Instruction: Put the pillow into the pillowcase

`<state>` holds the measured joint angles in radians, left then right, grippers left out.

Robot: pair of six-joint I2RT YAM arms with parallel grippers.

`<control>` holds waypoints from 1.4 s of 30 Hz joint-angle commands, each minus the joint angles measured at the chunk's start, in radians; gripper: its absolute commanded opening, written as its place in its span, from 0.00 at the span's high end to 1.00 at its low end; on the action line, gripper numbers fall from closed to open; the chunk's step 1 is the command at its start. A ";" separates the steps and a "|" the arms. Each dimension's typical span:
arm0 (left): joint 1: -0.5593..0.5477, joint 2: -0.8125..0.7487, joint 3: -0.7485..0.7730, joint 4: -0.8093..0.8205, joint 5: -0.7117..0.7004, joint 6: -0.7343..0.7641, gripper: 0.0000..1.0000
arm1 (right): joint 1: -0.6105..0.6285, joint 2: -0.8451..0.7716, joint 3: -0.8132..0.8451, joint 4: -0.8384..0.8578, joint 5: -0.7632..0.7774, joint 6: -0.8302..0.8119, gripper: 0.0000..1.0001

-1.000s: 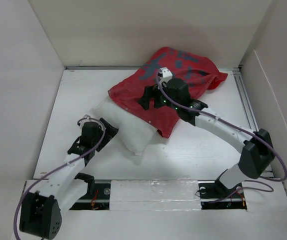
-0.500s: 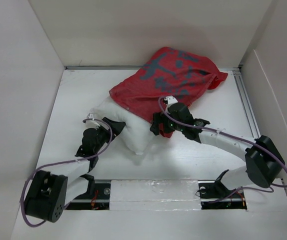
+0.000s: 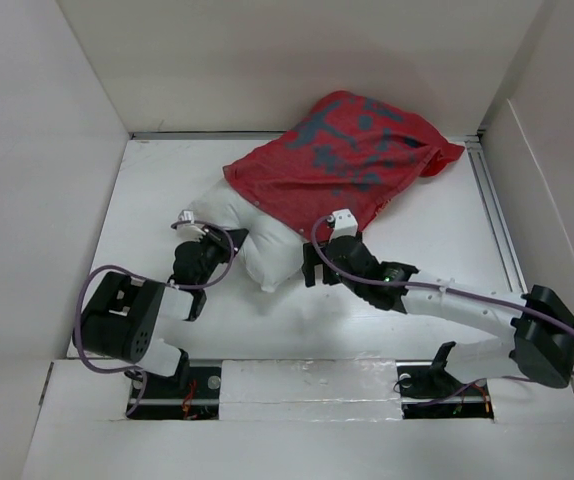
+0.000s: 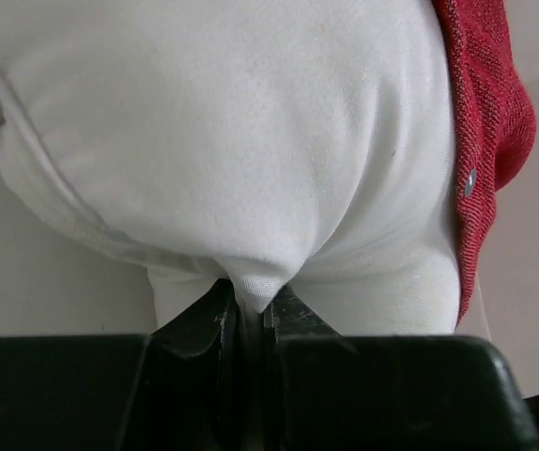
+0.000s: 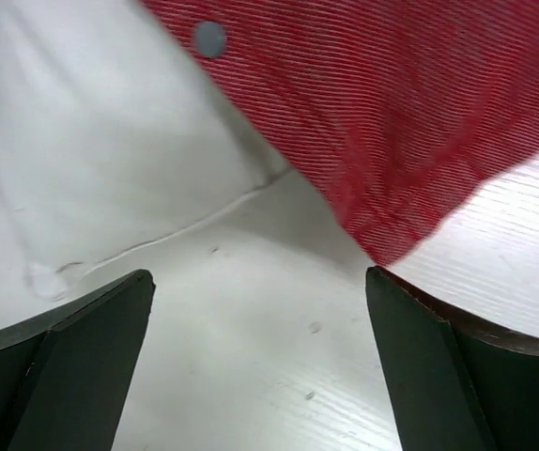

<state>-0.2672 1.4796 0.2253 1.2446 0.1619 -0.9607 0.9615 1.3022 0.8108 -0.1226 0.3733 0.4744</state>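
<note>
Pinching only a thin fold at the near-left end of the pillow (image 3: 252, 245), the left gripper (image 4: 249, 315) is clamped tight, and that fold could slip under a push. The pillow's far part sits inside the pillowcase (image 3: 347, 160), centre-far. The right gripper (image 5: 258, 277) gapes wide and empty at the case's near corner, so the unheld fabric may bunch. The back wall (image 3: 267, 60) just behind limits travel.

The plump white cloth pillow (image 4: 251, 141) looks soft, smooth and matt, its fine weave drawn into creases, with a stitched seam along one edge. The red fabric pillowcase (image 5: 392, 103) is a coarser cloth with a ribbed, slightly rough weave; a small round stud (image 5: 209, 38) near its hem has a dull grey sheen. The white tabletop (image 5: 279, 376) shows faint wood grain under a matt finish. The left hand (image 4: 249, 305) and right hand (image 5: 260, 282) look like black matt hard plastic.
</note>
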 commanded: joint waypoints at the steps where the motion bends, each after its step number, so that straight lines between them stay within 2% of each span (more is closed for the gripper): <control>1: -0.003 -0.063 0.063 0.017 -0.051 0.036 1.00 | -0.001 0.005 0.002 -0.025 0.225 0.064 0.00; 7: 0.019 -0.226 0.138 -0.232 -0.081 0.114 1.00 | -0.024 0.075 0.008 0.066 0.282 0.014 0.01; 9: 0.029 -0.258 0.151 -0.264 -0.081 0.126 1.00 | -0.047 0.123 0.039 0.066 0.267 -0.022 0.06; 11: 0.040 -0.268 0.163 -0.276 -0.068 0.126 1.00 | -0.078 0.159 0.073 0.118 0.187 -0.057 0.13; 14: 0.040 -0.268 0.172 -0.286 -0.068 0.126 1.00 | -0.089 0.192 0.086 0.146 0.196 -0.066 0.16; 15: 0.040 -0.268 0.172 -0.286 -0.056 0.126 1.00 | -0.098 0.219 0.087 0.159 0.196 -0.066 0.21; 17: 0.040 -0.257 0.172 -0.286 -0.045 0.126 1.00 | -0.130 0.242 0.097 0.194 0.207 -0.076 0.24; 22: 0.040 -0.225 0.181 -0.277 -0.026 0.126 1.00 | -0.153 0.266 0.120 0.247 0.150 -0.105 0.30; 25: 0.040 -0.225 0.190 -0.277 -0.015 0.126 1.00 | -0.144 0.255 0.120 0.247 0.084 -0.126 0.28; 29: 0.040 -0.206 0.213 -0.303 -0.015 0.126 1.00 | -0.075 0.233 0.114 0.201 0.096 -0.085 0.16; 32: 0.040 -0.196 0.236 -0.324 -0.005 0.135 1.00 | -0.040 0.221 0.091 0.192 0.108 -0.063 0.13; 37: 0.040 -0.186 0.246 -0.324 0.013 0.126 1.00 | -0.069 0.307 0.142 0.192 0.150 -0.085 0.13; 42: 0.040 -0.176 0.255 -0.315 0.033 0.126 1.00 | -0.135 0.379 0.198 0.192 0.216 -0.105 0.26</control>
<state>-0.2272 1.3067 0.4160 0.8391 0.1577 -0.8352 0.8612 1.6642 0.9546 0.0372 0.5194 0.3805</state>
